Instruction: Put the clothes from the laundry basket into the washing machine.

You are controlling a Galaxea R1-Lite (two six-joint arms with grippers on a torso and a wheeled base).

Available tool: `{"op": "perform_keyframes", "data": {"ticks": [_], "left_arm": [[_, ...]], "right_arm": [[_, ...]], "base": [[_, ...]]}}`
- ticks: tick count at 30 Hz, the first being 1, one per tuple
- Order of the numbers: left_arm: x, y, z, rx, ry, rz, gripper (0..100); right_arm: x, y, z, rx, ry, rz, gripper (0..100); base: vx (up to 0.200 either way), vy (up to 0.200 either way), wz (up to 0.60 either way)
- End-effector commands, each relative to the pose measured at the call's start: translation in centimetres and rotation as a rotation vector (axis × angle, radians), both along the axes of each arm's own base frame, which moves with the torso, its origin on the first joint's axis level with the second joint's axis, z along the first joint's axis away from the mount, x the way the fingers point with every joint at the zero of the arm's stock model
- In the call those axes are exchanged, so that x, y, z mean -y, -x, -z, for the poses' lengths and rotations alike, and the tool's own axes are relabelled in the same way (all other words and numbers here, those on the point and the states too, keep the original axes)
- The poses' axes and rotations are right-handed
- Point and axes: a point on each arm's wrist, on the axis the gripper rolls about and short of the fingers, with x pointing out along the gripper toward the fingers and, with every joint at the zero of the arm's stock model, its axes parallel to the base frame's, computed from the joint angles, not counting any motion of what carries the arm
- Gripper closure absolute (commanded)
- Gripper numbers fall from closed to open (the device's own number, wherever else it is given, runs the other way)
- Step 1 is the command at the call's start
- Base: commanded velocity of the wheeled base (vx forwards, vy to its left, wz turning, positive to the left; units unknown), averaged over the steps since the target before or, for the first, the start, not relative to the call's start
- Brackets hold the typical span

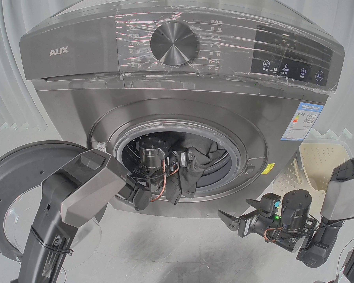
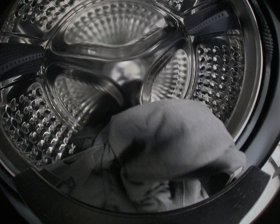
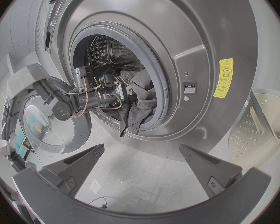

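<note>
Head view: grey floor (image 1: 165, 248); right fingers (image 1: 227, 218) apart, empty; left fingers (image 2: 84, 162) apart, garment (image 2: 171, 134) between.

The right gripper (image 3: 141, 148), fingers wide apart, hangs before the washing machine (image 3: 208, 31), where the left gripper (image 3: 127, 91) sits in the round opening, seemingly touching a dark garment (image 3: 142, 107) that hangs over its rim, with the laundry basket (image 3: 264, 122) just beside the machine.

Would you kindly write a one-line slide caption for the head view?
Left gripper at the washing machine mouth amid dark clothes; right gripper open near the laundry basket.
</note>
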Motion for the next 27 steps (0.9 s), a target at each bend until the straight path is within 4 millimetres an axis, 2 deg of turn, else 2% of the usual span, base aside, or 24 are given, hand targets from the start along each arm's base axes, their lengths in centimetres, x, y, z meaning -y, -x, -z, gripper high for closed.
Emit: {"op": "perform_keyframes", "data": {"ticks": [1, 7, 12, 21, 26, 27], "left_arm": [[-1.1, 2.8, -2.7, -0.067, -0.046, 0.017, 0], [-2.3, 5.7, -2.4, -0.193, -0.129, 0.079, 0], [-2.3, 6.8, -1.2, -0.24, -0.163, 0.138, 0], [-1.9, 5.3, 3.5, -0.289, -0.228, 0.132, 0], [-1.6, 4.7, 4.7, -0.292, -0.232, 0.127, 0], [-1.5, 4.5, 4.8, -0.288, -0.23, 0.126, 100]], "right_arm": [[0.0, 0.0, 0.2, -0.005, 0.004, -0.001, 0], [0.0, 0.0, 0.1, -0.002, 0.002, -0.001, 0], [0.0, 0.0, 0.0, -0.001, 0.001, -0.001, 0], [0.0, 0.1, 0.0, -0.001, 0.001, -0.003, 0], [-0.1, 0.0, -0.1, 0.003, -0.002, -0.003, 0], [-0.1, 0.0, -0.1, 0.003, -0.002, -0.003, 0]], "base": [[0.0, 0.0, 0.0], [0.0, 0.0, 0.0], [0.0, 0.0, 0.0], [0.0, 0.0, 0.0], [0.0, 0.0, 0.0], [0.0, 0.0, 0.0]]}}
